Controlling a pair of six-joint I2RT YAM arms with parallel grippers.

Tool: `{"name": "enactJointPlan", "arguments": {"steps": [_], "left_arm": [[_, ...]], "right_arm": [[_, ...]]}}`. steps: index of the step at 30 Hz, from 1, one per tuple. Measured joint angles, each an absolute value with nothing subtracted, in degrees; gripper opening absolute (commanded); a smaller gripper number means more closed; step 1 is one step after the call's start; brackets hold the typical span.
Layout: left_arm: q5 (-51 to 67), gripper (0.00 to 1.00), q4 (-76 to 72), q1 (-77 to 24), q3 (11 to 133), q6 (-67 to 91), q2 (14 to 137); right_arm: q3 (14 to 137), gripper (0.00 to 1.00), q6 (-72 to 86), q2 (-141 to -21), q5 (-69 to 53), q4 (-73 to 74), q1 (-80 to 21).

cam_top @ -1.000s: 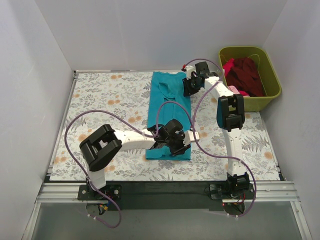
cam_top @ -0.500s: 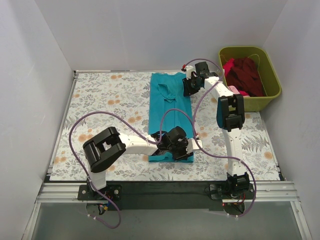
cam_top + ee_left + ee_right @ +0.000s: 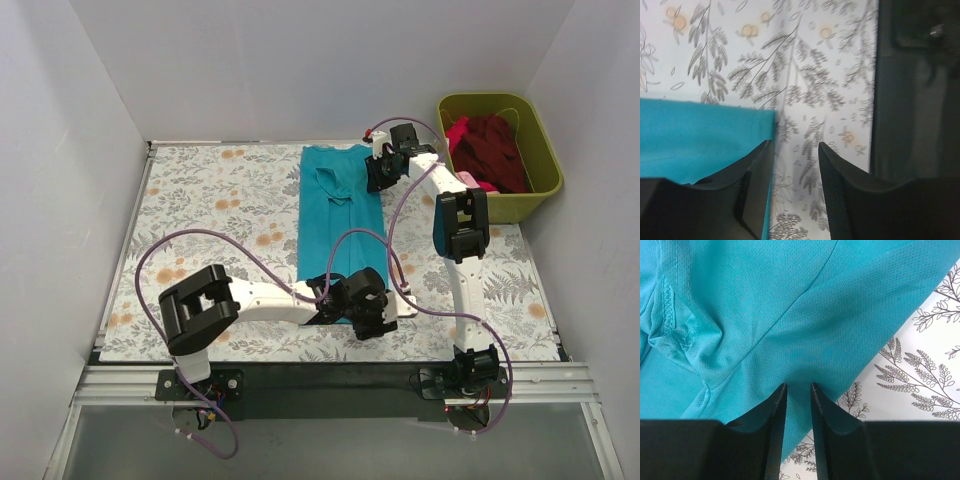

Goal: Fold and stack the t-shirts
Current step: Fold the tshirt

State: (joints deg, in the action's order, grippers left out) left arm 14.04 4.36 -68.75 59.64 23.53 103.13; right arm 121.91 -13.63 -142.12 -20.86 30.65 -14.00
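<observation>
Early yet. Shows the teal t-shirt (image 3: 338, 215) as a long strip on the worktop (image 3: 220, 200) left of the bin (image 3: 545, 165), cross-folds pending. Leaves the maroon t-shirt (image 3: 497, 150) inside the bin. Has the left tool (image 3: 795, 146) spread, empty, at the strip end farthest from the bin, and the right tool (image 3: 798, 386) narrow on cloth nearer it; cannot tell whether pinching.

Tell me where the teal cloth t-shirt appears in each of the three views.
Top external: the teal cloth t-shirt lies as a long strip down the middle of the picture.
Left wrist: the shirt is at lower left, its corner beside the left gripper.
Right wrist: the shirt fills the upper left, above the right gripper.
Shared landmark: the white floral-printed table cover, under the shirt in all three.
</observation>
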Motion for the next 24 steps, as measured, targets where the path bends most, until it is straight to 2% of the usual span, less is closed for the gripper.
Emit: {"name": "enactJointPlan", "arguments": {"steps": [6,11,19,24], "left_arm": [[15.9,0.4,6.72,-71.72,59.2,24.56,97.56],[20.18,0.38,10.85,-69.08,56.36,26.13,90.24],[26.24,0.38,15.16,-49.67,56.8,30.98,82.83],[26.5,0.35,17.5,-37.3,63.7,34.17,89.93]], "right_arm": [[121.91,0.34,-13.19,-142.12,-21.63,30.63,-14.0],[119.44,0.36,-12.05,-140.44,-24.56,30.37,-14.0],[118.04,0.43,-10.44,-133.38,-27.05,31.18,-14.02],[116.29,0.36,-10.02,-127.22,-27.16,30.81,-14.02]]}}
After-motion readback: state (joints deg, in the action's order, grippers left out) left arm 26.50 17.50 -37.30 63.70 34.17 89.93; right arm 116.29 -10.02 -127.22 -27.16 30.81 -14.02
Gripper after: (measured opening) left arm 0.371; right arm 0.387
